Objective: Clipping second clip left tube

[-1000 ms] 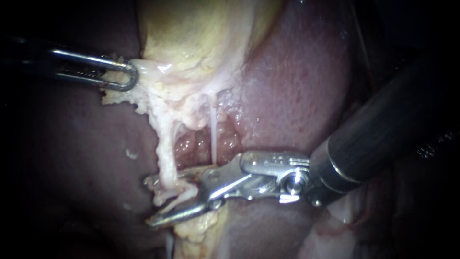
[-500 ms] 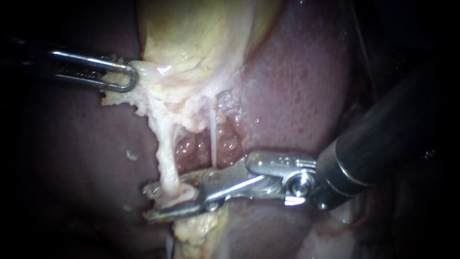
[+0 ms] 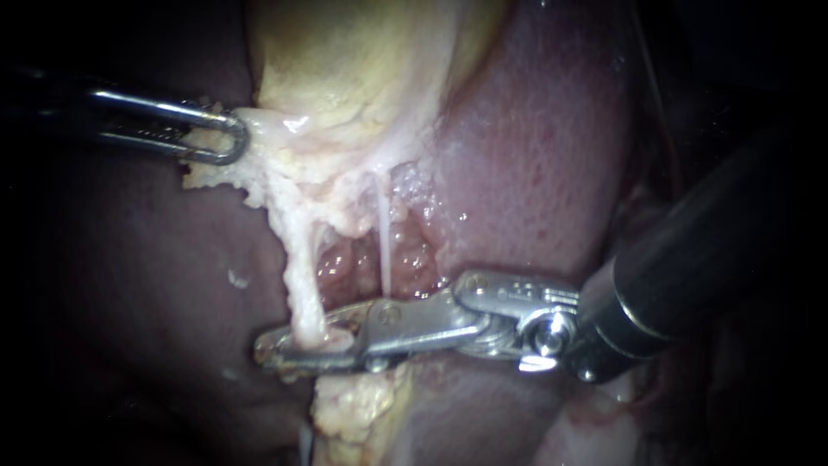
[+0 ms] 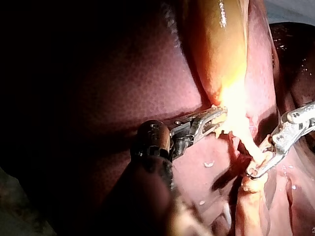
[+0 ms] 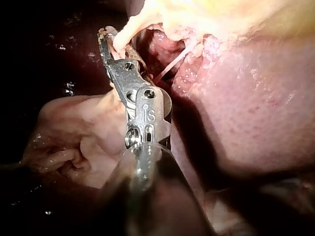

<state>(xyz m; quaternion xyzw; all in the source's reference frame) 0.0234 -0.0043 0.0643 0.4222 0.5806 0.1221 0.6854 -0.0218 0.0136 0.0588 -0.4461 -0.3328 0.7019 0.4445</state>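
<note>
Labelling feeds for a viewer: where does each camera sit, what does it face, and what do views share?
Endoscope view: close above the tissue, facing gallbladder and liver; left instrument enters from the left, right instrument from the right.
Left wrist view: on the left arm, looking along its own shaft to jaws shut on the gallbladder.
Right wrist view: on the right arm, looking along its shaft to jaws shut on the left tube.
Shared: all show the right instrument clamping the left tube.
</note>
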